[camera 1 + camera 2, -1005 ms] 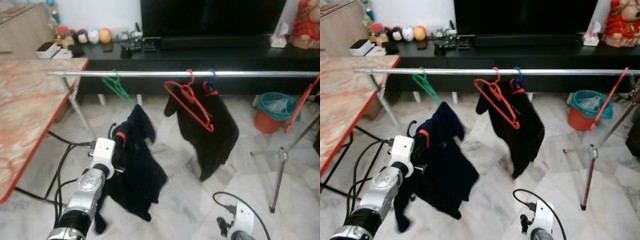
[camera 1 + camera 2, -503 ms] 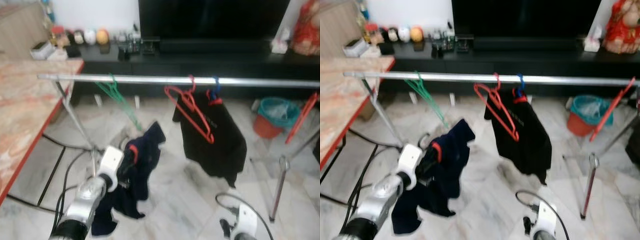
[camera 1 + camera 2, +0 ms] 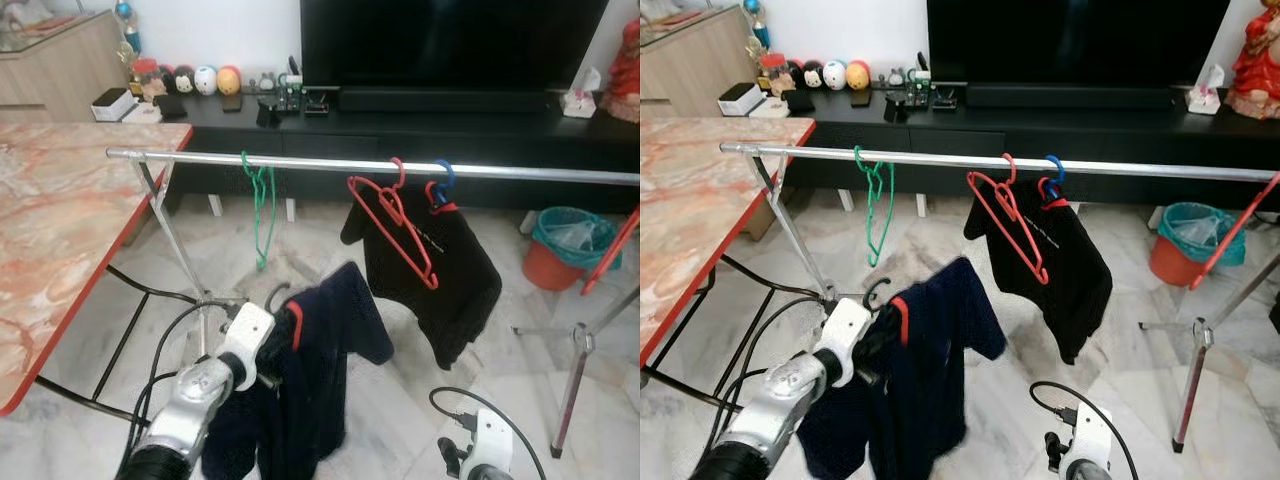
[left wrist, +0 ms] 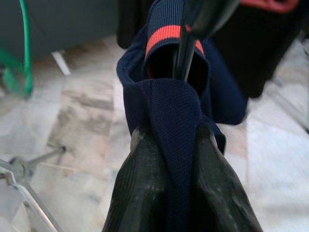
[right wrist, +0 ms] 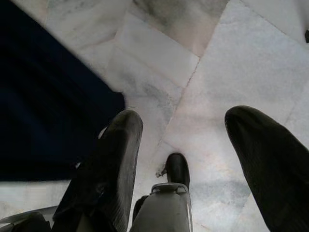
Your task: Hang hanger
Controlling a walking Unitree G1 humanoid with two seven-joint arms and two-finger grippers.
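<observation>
Hanger (image 3: 277, 298) mostly hidden inside navy shirt (image 3: 325, 375).

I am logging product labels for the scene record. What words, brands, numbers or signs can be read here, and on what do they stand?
None can be read.
The black T-shirt hanging on the silver metal rail bears a short line of pale print, too small to read.
The white box on the black TV bench has a dark face, no legible text.
The navy garment with an orange collar held by the left gripper shows no lettering.
</observation>
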